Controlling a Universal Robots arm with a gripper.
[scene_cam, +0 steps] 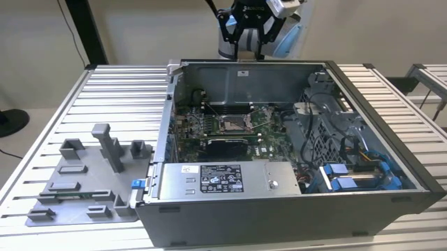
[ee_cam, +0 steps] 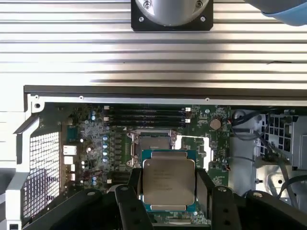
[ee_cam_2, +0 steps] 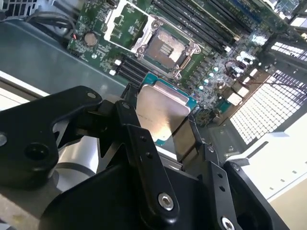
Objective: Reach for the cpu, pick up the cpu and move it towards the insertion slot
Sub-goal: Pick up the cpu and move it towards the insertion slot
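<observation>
While my gripper (ee_cam: 169, 191) clamps the cpu (ee_cam: 169, 180) between its fingers (ee_cam_2: 144, 143), I see the insertion slot (ee_cam: 152, 141) at twelve o'clock of it.

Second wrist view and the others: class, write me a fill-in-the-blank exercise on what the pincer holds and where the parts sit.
1. The pincer is shut on the ____.
2. The cpu shows its ____-coloured face in both wrist views.
3. The insertion slot sits on a ____ circuit board.
4. The computer case has its side ____, exposing the board.

Missing words: cpu; silver; green; open
</observation>
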